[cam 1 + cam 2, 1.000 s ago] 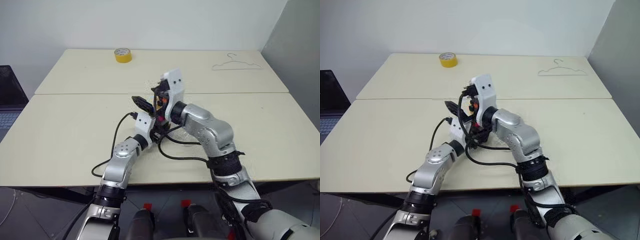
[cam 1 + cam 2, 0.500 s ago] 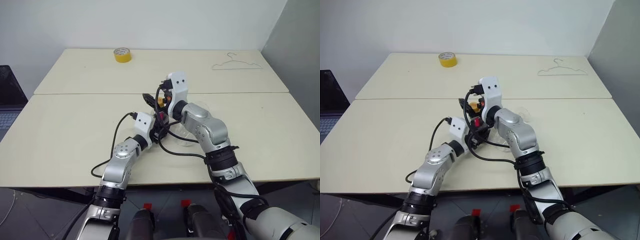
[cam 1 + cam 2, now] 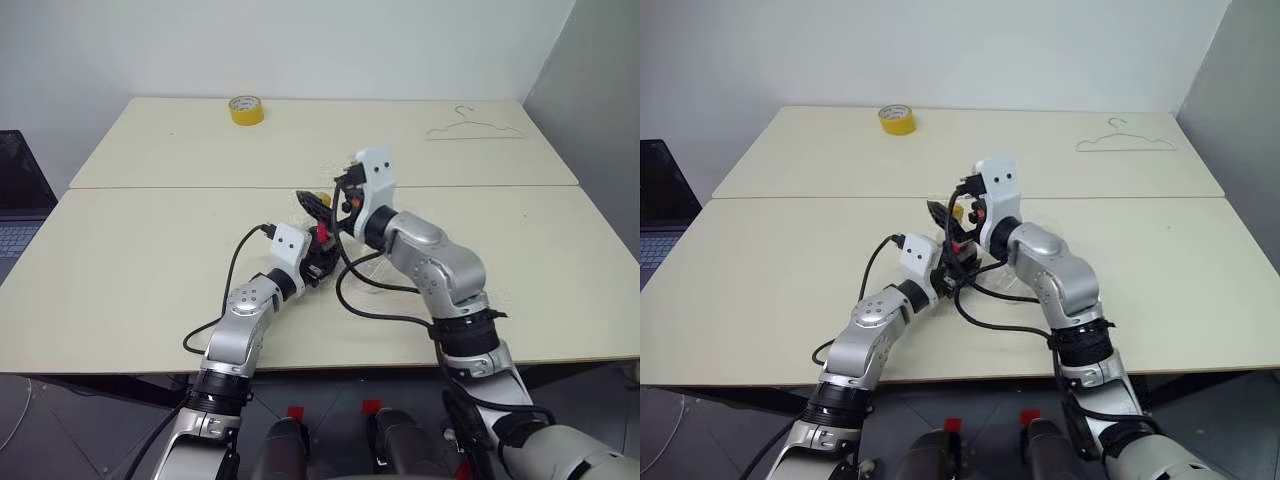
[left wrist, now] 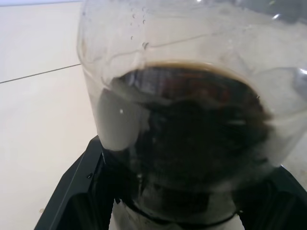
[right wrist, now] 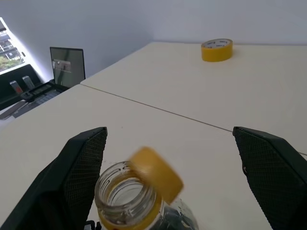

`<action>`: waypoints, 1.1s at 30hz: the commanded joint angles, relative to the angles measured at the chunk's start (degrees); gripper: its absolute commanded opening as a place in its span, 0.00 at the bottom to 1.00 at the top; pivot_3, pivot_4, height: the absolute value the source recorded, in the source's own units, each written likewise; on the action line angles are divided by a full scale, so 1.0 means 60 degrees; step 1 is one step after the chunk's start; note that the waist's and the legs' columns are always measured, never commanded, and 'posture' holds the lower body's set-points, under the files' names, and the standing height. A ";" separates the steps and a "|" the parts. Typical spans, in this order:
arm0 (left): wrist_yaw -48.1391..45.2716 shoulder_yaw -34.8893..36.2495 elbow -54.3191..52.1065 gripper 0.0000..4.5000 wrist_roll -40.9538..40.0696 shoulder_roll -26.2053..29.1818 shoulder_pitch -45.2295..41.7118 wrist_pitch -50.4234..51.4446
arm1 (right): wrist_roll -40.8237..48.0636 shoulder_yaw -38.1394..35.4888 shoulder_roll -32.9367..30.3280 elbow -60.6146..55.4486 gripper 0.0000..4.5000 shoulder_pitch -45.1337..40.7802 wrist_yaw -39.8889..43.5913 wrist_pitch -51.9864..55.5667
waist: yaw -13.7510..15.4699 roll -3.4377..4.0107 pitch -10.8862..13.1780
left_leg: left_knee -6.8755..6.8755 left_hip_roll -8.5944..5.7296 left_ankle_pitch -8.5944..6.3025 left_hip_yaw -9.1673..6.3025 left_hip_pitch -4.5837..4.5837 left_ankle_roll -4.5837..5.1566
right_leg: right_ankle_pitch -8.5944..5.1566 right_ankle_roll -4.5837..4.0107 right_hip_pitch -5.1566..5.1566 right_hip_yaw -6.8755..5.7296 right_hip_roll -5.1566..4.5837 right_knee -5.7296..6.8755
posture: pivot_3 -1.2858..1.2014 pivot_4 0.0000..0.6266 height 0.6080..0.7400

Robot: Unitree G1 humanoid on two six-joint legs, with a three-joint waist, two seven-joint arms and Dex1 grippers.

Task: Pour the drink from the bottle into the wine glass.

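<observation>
Far to your left, at the picture's edge, a dark laptop (image 3: 18, 205) sits beside the table (image 3: 130, 270); next, at the back of the table, you can see a yellow tape roll (image 3: 246, 110) lying flat, well apart from the arms.

Now look at the middle; your left gripper (image 3: 318, 258) is closed around the bottle (image 4: 182, 124); in the left wrist view its black fingers (image 4: 76, 191) press on both sides of the clear round body, and the bottle stands upright over the near table top. The drink (image 4: 196, 139) is dark brown and fills the lower part of the bottle; the top part is clear, with little drops on the inside wall. The red label band (image 3: 322, 233) shows just above the left gripper.

In the right wrist view the bottle's mouth is open; the yellow cap (image 5: 156, 173) is tilted just beside the mouth, touching or almost touching the rim, and you cannot tell what holds it there. Your right gripper (image 5: 170, 158) is wide open above the bottle's top; its two black fingers (image 5: 79, 167) stand far apart on either side of the neck and do not touch it.

A bit of clear glass (image 3: 378, 268) shows on the table just behind the right arm; it may be the wine glass, but you cannot tell for sure.

Far right at the back, a thin wire hanger (image 3: 473, 128) lies flat on the table.
</observation>
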 commanded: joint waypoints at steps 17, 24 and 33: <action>0.0048 0.0921 0.0883 0.68 -0.0376 0.0363 0.0009 -0.0152 | 0.1519 -0.1547 -0.1413 -0.0415 0.99 -0.0772 0.1874 -0.0499 | -0.0027 0.0000 0.0003 | 0.0003 -0.0002 0.0000 0.0006 -0.0005 0.0001 | 0.0000 0.0000 -0.0007 0.0000 0.0000 -0.0006 | 0.52 0.24 1.00; 0.0108 0.2309 0.1368 0.68 -0.0963 0.1598 -0.0345 -0.0468 | 0.1270 -0.1646 -0.3249 0.0498 0.99 -0.0759 0.3178 -0.1066 | -0.0403 -0.0005 0.0011 | -0.0036 0.0021 0.0000 0.0029 -0.0002 0.0000 | -0.0001 -0.0005 -0.0038 0.0014 0.0033 0.0005 | 0.52 0.24 1.00; 0.0674 0.3359 0.2639 0.68 -0.0906 0.2657 -0.0598 -0.1096 | 0.0267 -0.0264 -0.4773 0.0800 0.99 -0.0142 0.4761 -0.1738 | -0.0401 -0.0007 0.0011 | -0.0157 0.0023 -0.0003 0.0045 -0.0013 -0.0005 | -0.0016 -0.0008 -0.0104 0.0026 0.0048 0.0000 | 0.52 0.24 1.00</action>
